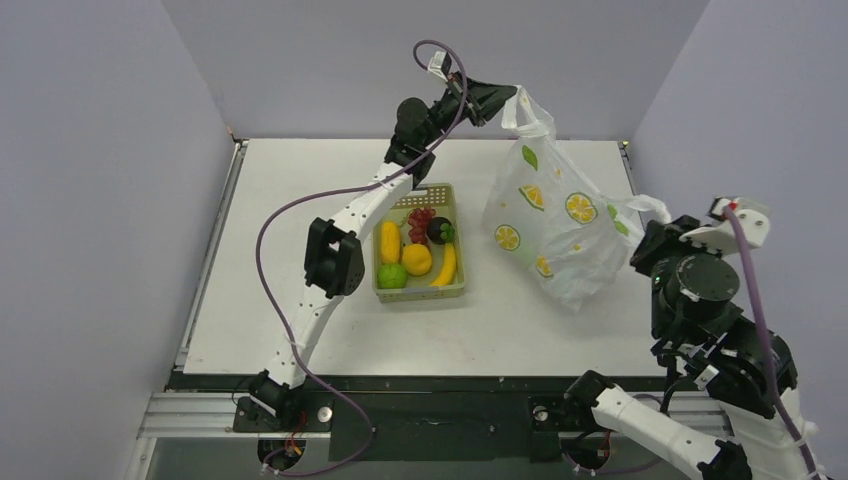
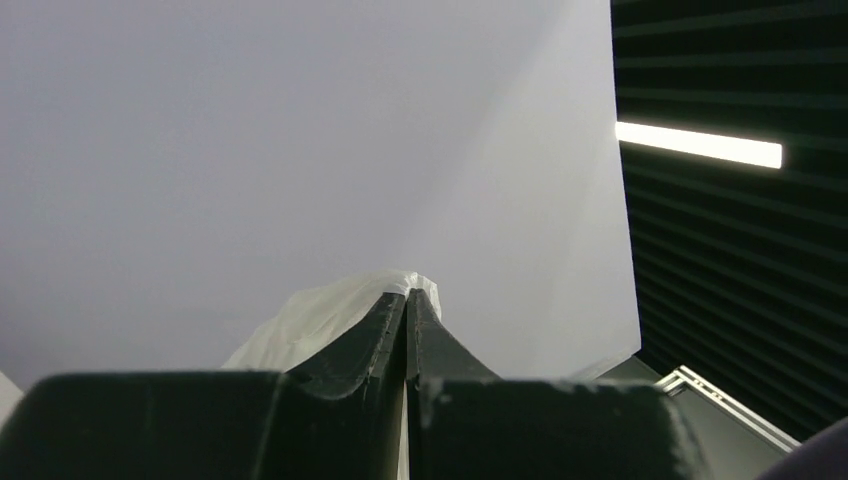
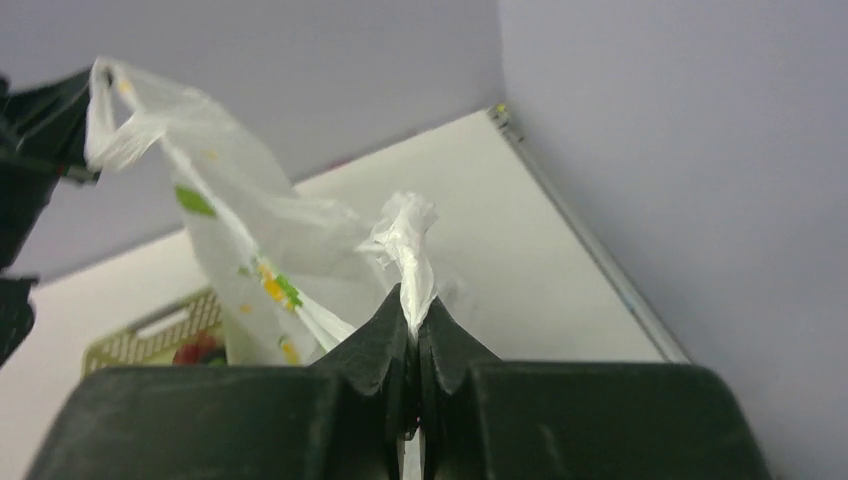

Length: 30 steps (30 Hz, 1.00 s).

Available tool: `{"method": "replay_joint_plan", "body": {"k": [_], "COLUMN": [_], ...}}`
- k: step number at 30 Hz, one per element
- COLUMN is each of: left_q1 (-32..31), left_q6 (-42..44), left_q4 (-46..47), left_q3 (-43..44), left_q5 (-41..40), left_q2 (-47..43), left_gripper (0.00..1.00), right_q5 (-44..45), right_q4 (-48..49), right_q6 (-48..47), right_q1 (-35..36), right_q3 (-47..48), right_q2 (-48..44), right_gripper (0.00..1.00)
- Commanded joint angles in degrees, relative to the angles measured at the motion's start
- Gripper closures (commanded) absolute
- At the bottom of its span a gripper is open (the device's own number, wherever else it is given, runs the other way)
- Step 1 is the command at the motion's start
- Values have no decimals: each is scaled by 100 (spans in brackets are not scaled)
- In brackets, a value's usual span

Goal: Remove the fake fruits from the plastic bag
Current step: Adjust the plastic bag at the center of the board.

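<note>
Hanging above the right half of the worktop [image 1: 500, 320], the plastic bag [image 1: 548, 225] is strung between both arms; fake fruits [image 1: 417, 258] sit in the green basket [image 1: 420, 293] mid-worktop. Left wrist: left fingers [image 2: 375, 335] pinched tight on one bag handle [image 2: 330, 310]. Right wrist: right fingers [image 3: 375, 335] clamped on the other handle [image 3: 408, 250].

**Lemon print on white, bright fruit in green**

The plastic bag [image 1: 548, 225] is white and half see-through, printed with yellow lemon slices and green leaves. The basket [image 1: 420, 293] is yellow-green. The fake fruits [image 1: 417, 259] in it are yellow, orange-yellow, bright green, dark maroon and red. The table [image 1: 300, 250] is white and the walls [image 1: 100, 150] pale lilac-grey. The arms [image 1: 365, 205] are white with black joints and purple cables [image 1: 272, 225].
</note>
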Motion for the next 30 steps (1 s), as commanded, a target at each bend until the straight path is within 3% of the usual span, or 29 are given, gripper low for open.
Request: {"method": "replay_joint_plan", "body": {"k": [1, 4, 6, 7, 10, 11, 12, 15, 17, 21, 28, 30], "left_q1": [359, 344, 362, 379, 477, 498, 540, 662, 776, 976, 897, 768], "left_q6": [-565, -684, -486, 42, 1904, 2874, 3281, 4718, 5145, 5447, 4780, 4577], "left_q4": [618, 964, 1278, 1050, -668, -1643, -2064, -3708, -4155, -4543, -3649, -3494], "left_q3": [-466, -1010, -1791, -2306, -3215, -3367, -3622, -4218, -4782, -6065, -8705, -9225], "left_q5": [268, 912, 1239, 1380, 1757, 1665, 1593, 1107, 827, 412, 253, 88], "left_q2": [116, -64, -497, -925, -1921, -2435, -2657, -3683, -4272, -5362, -7380, -8005], "left_gripper": [100, 100, 88, 75, 51, 48, 44, 42, 42, 42, 42, 37], "right_q5": [-2638, -4119, -5148, -5617, -5784, -5772, -5735, -5612, -5511, -5258, -5242, -5211], "right_q4": [-134, 90, 362, 502, 600, 618, 636, 752, 854, 917, 937, 915], "right_q6": [292, 584, 697, 781, 911, 951, 976, 1113, 1191, 1319, 1579, 1703], "right_q1": [-32, 9, 120, 269, 628, 785, 846, 1027, 1072, 1092, 1116, 1117], "right_q3": [-1105, -1904, -2279, -2465, -2700, -2779, -2829, -3042, -3134, -3271, -3638, -3743], "right_q2": [-260, -368, -501, -598, -772, -821, -853, -829, -826, -930, -1080, -1127], "right_gripper": [100, 100, 100, 100, 100, 100, 100, 100, 100, 100, 100, 100]}}
